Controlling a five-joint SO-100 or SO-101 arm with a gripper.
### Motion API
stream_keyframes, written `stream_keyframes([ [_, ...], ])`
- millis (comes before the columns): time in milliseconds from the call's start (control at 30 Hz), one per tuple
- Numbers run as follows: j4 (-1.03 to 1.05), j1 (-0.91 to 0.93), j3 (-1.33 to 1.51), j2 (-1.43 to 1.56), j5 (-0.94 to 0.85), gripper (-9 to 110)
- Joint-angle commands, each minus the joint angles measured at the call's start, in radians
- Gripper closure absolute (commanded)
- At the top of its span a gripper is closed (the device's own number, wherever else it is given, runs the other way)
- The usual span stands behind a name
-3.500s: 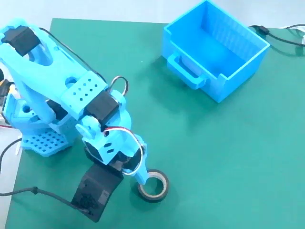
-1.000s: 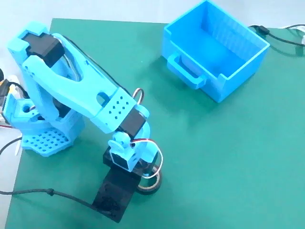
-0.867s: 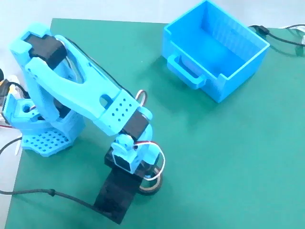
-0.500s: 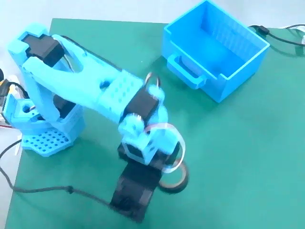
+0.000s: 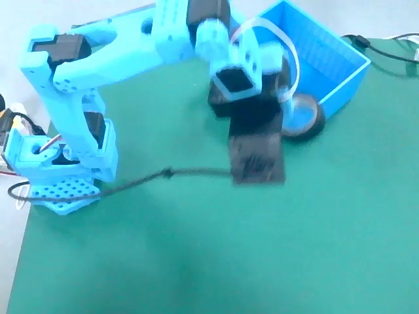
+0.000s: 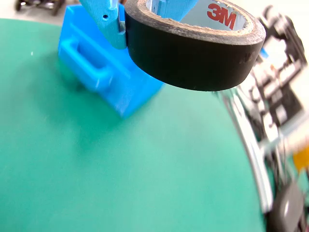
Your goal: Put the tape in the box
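A black roll of tape (image 6: 193, 53) with a white 3M core fills the top of the wrist view. My gripper (image 6: 141, 14) is shut on it, with one blue finger (image 6: 107, 21) outside the roll and the other through its hole. In the fixed view the tape (image 5: 304, 116) hangs at the gripper (image 5: 292, 104), just in front of the near wall of the open blue box (image 5: 340, 72). The box also shows in the wrist view (image 6: 104, 72), at upper left behind the tape. The tape is outside the box.
A green mat (image 5: 216, 248) covers the table. The arm's blue base (image 5: 62, 170) stands at the left, and a black cable (image 5: 163, 175) trails across the mat. Cables and clutter (image 6: 282, 111) lie beyond the mat's right edge in the wrist view.
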Motion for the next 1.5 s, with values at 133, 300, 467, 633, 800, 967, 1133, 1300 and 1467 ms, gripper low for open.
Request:
stream_keyframes([
  [133, -0.055, -0.222, -0.143, -0.049, 0.035, 102],
  [300, -0.140, -0.319, -0.143, -0.110, 0.035, 102],
  [467, -0.221, -0.380, -0.143, -0.207, 0.035, 102],
  [633, -0.291, -0.431, -0.143, -0.301, 0.037, 102],
  [800, -0.348, -0.460, -0.143, -0.362, 0.037, 102],
  [967, -0.354, -0.469, -0.199, -0.434, 0.037, 102],
  [1133, -0.354, -0.483, -0.250, -0.486, 0.034, 102],
  [1300, -0.364, -0.500, -0.258, -0.500, 0.028, 102],
  [1467, -0.364, -0.505, -0.267, -0.500, 0.026, 102],
])
